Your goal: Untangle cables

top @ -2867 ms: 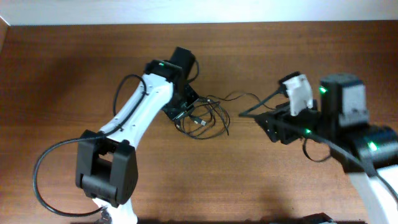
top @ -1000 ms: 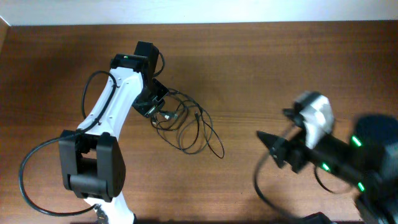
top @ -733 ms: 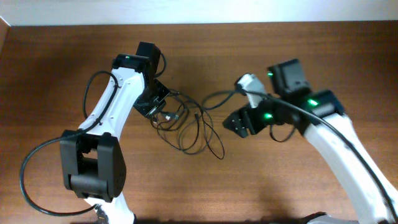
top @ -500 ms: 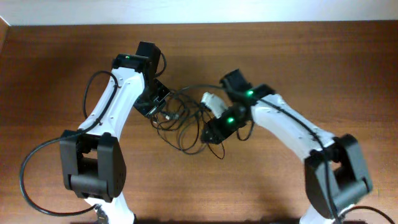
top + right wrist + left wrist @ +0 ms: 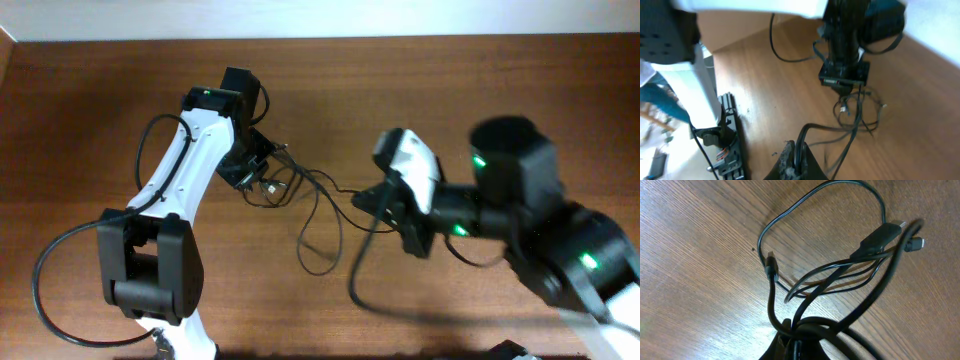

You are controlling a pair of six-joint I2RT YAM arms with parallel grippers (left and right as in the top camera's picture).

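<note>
The cables (image 5: 290,185) are thin black cords in a loose tangle on the wooden table, left of centre. My left gripper (image 5: 256,170) is shut on the tangle's left end; in the left wrist view its jaws (image 5: 790,342) pinch several cords, and loops with small plug ends (image 5: 892,225) fan out beyond. My right gripper (image 5: 373,200) is raised off the table to the right and shut on one cord. That cord runs in a loose curve back to the tangle, with a slack loop (image 5: 320,262) beneath. In the right wrist view the gripper (image 5: 796,152) clamps the cord, and the tangle (image 5: 857,107) lies under the left gripper (image 5: 844,80).
The left arm's thick black cable (image 5: 55,270) loops out beside its base at the lower left. A black bracket (image 5: 730,137) sits at the table's edge in the right wrist view. The table's far edge (image 5: 320,38) meets a white wall.
My right gripper swung in to the tangle, shut on one cord and pulled it up and to the right, stretching the tangle out. The left gripper kept its hold and moved to the left.
</note>
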